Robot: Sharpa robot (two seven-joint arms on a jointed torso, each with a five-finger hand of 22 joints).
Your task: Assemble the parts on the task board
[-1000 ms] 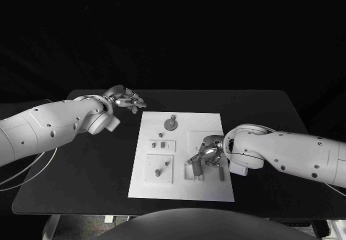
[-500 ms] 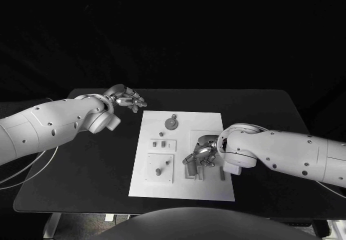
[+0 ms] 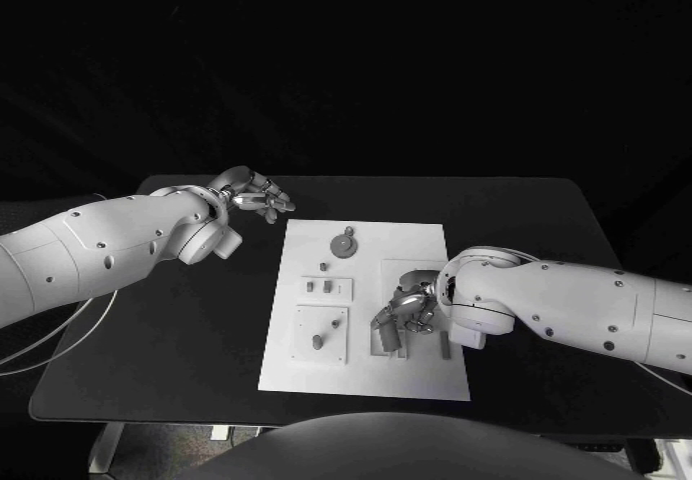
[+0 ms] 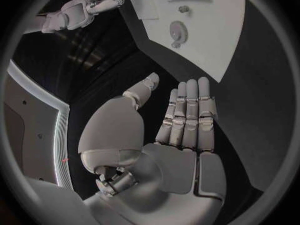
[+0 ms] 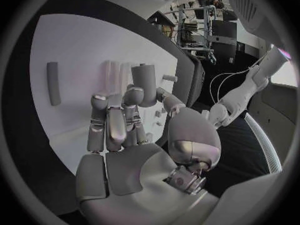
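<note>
Desk (image 3: 159, 340): black, carrying the white task board (image 3: 426, 385) at its middle; the board's near edge lies close to the desk's near edge.
Right hand (image 3: 408, 308): over the board's near right part, fingers bent down above the board. In the right wrist view the right hand (image 5: 119, 130) pinches an upright grey cylindrical part (image 5: 144, 84) between thumb and fingertips, so it is grasping that part.
Slotted area: beside the held part, pale ridges on the board surface; a flat grey bar (image 5: 53, 83) lies apart from them, toward the board's edge.
Near left block (image 3: 320, 335): a raised square on the board with small grey parts (image 3: 317, 342) standing in it.
Middle of board: a smaller raised block with two little grey pieces (image 3: 319, 287) on it.
Far end of board: a round grey disc part (image 3: 343, 244) near the board's far edge, a small peg (image 3: 323, 267) just nearer than it.
Left hand (image 3: 254, 195): above bare desk off the board's far left corner, clear of the board. In the left wrist view the left hand (image 4: 178, 135) has its fingers straight, side by side, thumb apart, nothing in it; released.
</note>
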